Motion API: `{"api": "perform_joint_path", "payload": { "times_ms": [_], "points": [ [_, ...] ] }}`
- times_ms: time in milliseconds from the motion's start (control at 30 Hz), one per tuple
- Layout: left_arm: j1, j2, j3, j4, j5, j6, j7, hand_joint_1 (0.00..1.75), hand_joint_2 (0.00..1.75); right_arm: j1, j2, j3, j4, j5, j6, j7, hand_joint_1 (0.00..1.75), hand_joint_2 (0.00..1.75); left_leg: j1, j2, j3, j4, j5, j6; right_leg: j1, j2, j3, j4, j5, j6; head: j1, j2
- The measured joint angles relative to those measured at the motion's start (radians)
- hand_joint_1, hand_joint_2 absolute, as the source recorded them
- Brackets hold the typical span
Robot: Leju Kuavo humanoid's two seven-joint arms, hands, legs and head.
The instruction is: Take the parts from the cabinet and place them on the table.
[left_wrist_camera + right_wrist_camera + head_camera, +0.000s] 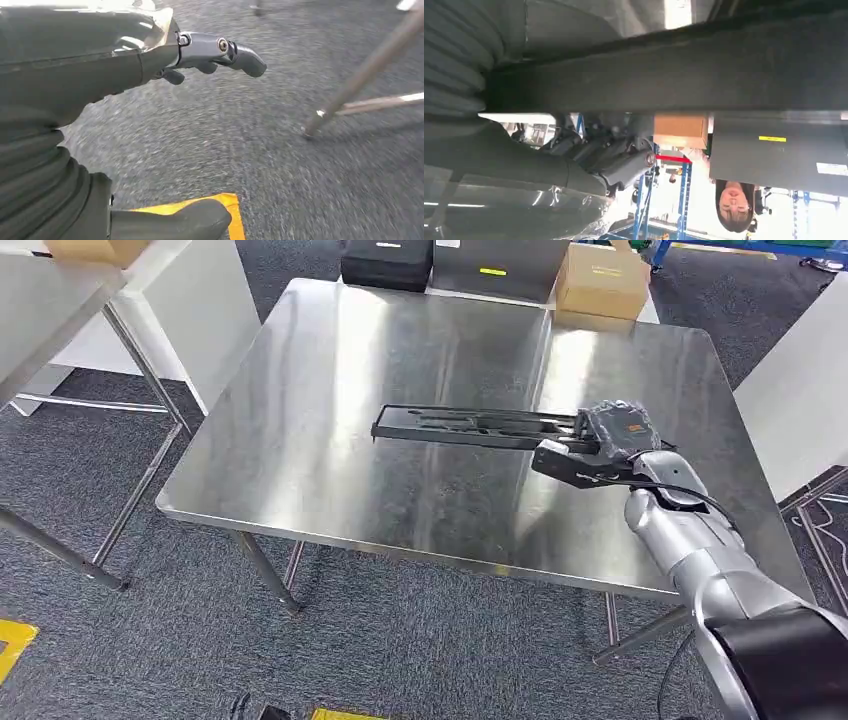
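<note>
A long black frame-like part (pixel 470 427) is held in the air over the middle of the steel table (pixel 330 460). My right hand (pixel 590 452) grips its right end, fingers wrapped around it just above the tabletop. In the right wrist view the part (pixel 674 70) runs as a wide dark bar close to the camera, with the hand (pixel 609 160) curled beneath it. My left hand (pixel 150 75) hangs beside my body over grey carpet, fingers apart and nothing in it.
Cardboard boxes (pixel 603 282) and a black case (pixel 388 262) stand beyond the table's far edge. A white table (pixel 60 300) is at the left, a white surface (pixel 800 380) at the right. A person (pixel 734 205) stands beyond. Yellow floor marking (pixel 210 202) lies under my left hand.
</note>
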Motion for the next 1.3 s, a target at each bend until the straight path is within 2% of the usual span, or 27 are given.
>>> {"api": "perform_joint_path", "payload": {
  "times_ms": [167, 233, 467, 567, 667, 800, 867, 1000, 1167, 1300],
  "points": [
    [-0.002, -0.008, 0.081, 0.005, -0.009, -0.001, 0.023, 0.0, 0.0, -0.001, 0.005, -0.012, 0.0, 0.007, 0.0, 0.003, 0.0, 1.75, -0.001, 0.001, 0.0, 0.0, 0.0, 0.002, 0.0, -0.001, -0.001, 0.0, 0.002, 0.005, -0.001, 0.0],
    [-0.002, -0.01, 0.09, 0.008, -0.015, -0.01, 0.03, 0.0, 0.0, -0.003, 0.005, -0.017, 0.0, 0.014, 0.0, 0.01, 0.0, 1.75, 0.0, 0.002, 0.001, 0.0, 0.0, 0.002, 0.001, -0.001, -0.001, 0.0, 0.002, 0.011, 0.0, 0.0],
    [-0.002, -0.018, 0.109, 0.01, -0.024, -0.021, 0.036, 0.0, 0.0, -0.006, -0.013, -0.03, 0.0, 0.045, -0.021, 0.049, 0.0, 1.75, 0.003, 0.002, 0.001, 0.0, 0.0, 0.002, 0.004, -0.001, -0.002, 0.002, 0.002, 0.011, 0.0, 0.0],
    [-0.003, -0.022, 0.119, 0.011, -0.016, -0.05, 0.036, 0.0, 0.0, -0.011, -0.032, -0.035, 0.0, 0.068, -0.043, 0.107, 0.0, 1.75, 0.003, 0.002, 0.001, 0.0, 0.001, 0.002, 0.004, 0.0, -0.002, 0.002, 0.002, 0.011, -0.001, 0.0],
    [-0.003, -0.026, 0.128, 0.011, 0.0, -0.047, 0.036, 0.0, 0.0, -0.028, -0.062, -0.043, 0.003, 0.088, -0.069, 0.189, 0.0, 1.75, 0.003, 0.001, 0.001, 0.0, 0.001, 0.002, 0.004, -0.001, -0.002, 0.002, 0.002, 0.011, -0.001, 0.0],
    [-0.002, -0.032, 0.152, 0.014, 0.024, -0.043, 0.021, 0.0, 0.0, -0.052, -0.129, -0.056, 0.007, 0.143, -0.151, 0.324, 0.0, 1.75, 0.003, 0.0, 0.001, 0.0, 0.001, 0.002, 0.004, -0.002, -0.002, 0.002, 0.002, 0.011, 0.0, 0.0],
    [-0.002, -0.034, 0.162, 0.015, 0.031, -0.043, 0.01, 0.0, 0.0, -0.052, -0.178, -0.066, 0.007, 0.153, -0.218, 0.353, 0.0, 1.75, 0.003, -0.001, 0.001, 0.0, 0.0, 0.002, 0.004, -0.003, -0.001, 0.002, 0.002, 0.011, 0.0, 0.0],
    [0.001, -0.035, 0.183, 0.016, 0.043, -0.042, 0.004, 0.0, 0.0, -0.027, -0.32, -0.11, -0.002, 0.128, -0.345, 0.33, 0.0, 1.75, 0.002, -0.008, 0.0, 0.001, 0.0, 0.002, 0.003, -0.01, 0.001, 0.001, -0.001, 0.015, 0.0, 0.0],
    [0.004, -0.035, 0.196, 0.016, 0.044, -0.037, 0.004, 0.0, 0.0, 0.033, -0.454, -0.172, -0.036, 0.092, -0.327, 0.285, 0.0, 1.75, 0.001, -0.006, 0.0, 0.001, -0.002, 0.005, 0.003, -0.009, 0.0, 0.001, -0.001, 0.016, -0.001, 0.0],
    [0.004, -0.036, 0.205, 0.017, 0.044, -0.05, -0.002, 0.0, 0.0, 0.1, -0.53, -0.219, -0.077, 0.057, -0.307, 0.252, 0.0, 1.75, 0.001, -0.006, 0.001, 0.001, -0.002, 0.005, 0.003, -0.009, 0.0, 0.001, -0.002, 0.018, 0.0, 0.0]
  ]
}}
